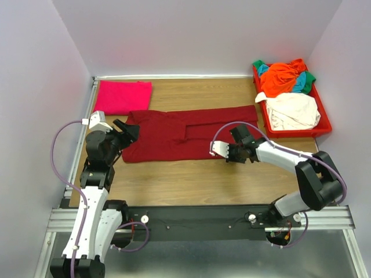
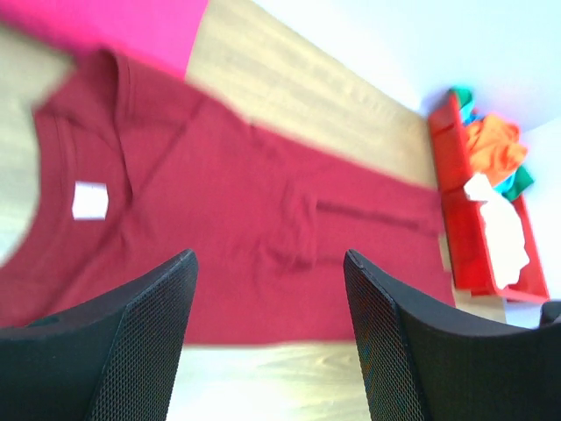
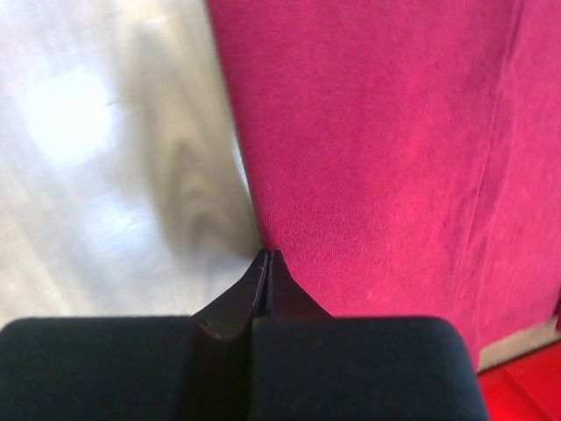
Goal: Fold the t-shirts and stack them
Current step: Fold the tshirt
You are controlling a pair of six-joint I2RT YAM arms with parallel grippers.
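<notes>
Maroon t-shirt (image 1: 174, 136) lies flat mid-table (image 1: 191, 179), collar toward 9 o'clock. The left end effector (image 1: 126, 132) hangs at the collar, the right end effector (image 1: 225, 154) at the 6 o'clock edge.

Left wrist: released, jaws wide.

Right wrist: clenched on the cloth's edge; I cannot tell if cloth is caught. Best to pinch deeper before lifting.

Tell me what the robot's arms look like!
Both arms, left and right, are chunky white and black tubes with round black joints. A thin purple cable loops beside each. The fingers are black, with a dotted mesh-like surface.
</notes>
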